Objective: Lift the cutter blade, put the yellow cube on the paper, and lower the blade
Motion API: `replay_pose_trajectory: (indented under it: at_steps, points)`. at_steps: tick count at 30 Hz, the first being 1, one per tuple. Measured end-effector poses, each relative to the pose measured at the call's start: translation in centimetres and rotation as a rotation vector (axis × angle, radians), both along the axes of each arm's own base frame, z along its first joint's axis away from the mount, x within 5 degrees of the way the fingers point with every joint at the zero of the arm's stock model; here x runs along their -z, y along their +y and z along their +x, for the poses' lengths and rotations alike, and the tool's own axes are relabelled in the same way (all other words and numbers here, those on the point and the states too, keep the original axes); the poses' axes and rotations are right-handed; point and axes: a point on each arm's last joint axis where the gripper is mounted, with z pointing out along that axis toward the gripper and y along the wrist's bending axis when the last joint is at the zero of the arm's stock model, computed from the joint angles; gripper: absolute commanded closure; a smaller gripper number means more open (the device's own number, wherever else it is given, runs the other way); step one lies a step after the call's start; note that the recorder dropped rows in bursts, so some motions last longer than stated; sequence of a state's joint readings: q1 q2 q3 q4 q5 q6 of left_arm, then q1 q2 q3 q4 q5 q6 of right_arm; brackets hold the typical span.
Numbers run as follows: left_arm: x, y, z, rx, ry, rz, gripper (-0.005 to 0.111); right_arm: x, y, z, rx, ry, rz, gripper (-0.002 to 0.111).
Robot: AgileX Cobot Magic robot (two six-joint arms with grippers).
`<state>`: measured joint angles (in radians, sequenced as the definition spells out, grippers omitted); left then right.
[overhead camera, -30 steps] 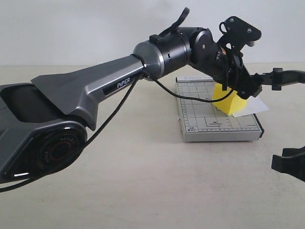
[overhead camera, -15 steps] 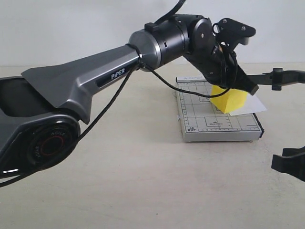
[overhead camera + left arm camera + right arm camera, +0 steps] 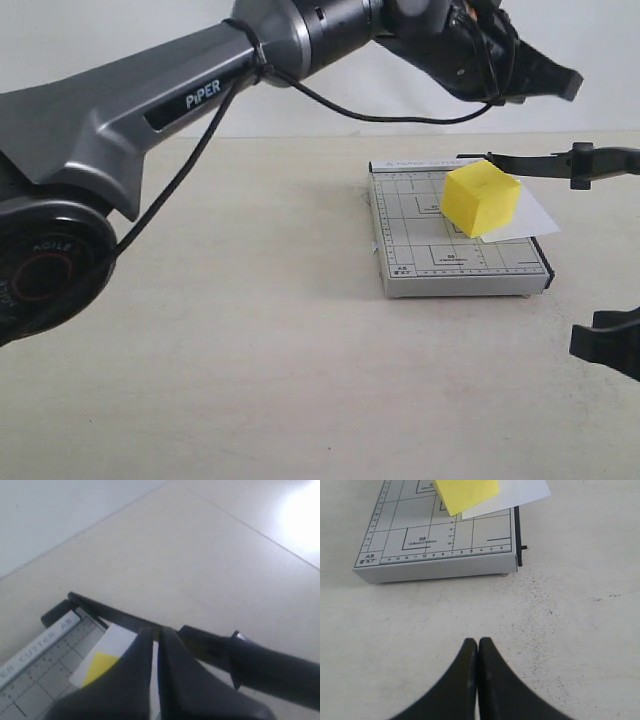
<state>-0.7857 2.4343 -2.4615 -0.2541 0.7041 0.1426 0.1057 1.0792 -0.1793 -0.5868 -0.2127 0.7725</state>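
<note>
Left tool [image 3: 568, 86] lifted off yellow cube [image 3: 481, 198]; paper [image 3: 530, 217] partly hidden beneath

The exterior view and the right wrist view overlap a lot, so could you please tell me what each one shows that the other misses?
Only the exterior view shows the cutter blade raised, and the left gripper high above the cutter. Only the right wrist view shows the right gripper with its fingertips closed together over the table, and the base's printed size marks up close. Both show the yellow cube sitting on the paper on the grey cutter base.
</note>
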Motion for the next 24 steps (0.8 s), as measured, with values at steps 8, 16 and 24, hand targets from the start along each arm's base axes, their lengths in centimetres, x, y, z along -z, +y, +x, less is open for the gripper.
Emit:
replay_pose_trajectory:
  at_steps: [8, 16, 24]
  points:
    - [-3.4, 0.8, -0.9, -0.031, -0.034, -0.082, 0.102, 0.2, -0.2, -0.1, 0.012, 0.026, -0.018, 0.108]
    - [0.7, 5.0, -5.5, -0.124, -0.055, -0.103, 0.102, 0.3, -0.2, -0.2, 0.015, 0.033, -0.022, 0.108]
    - [-1.3, 17.6, -13.9, -0.202, -0.259, -0.124, 0.102, 0.3, -0.2, -0.2, 0.015, 0.033, -0.022, 0.108]
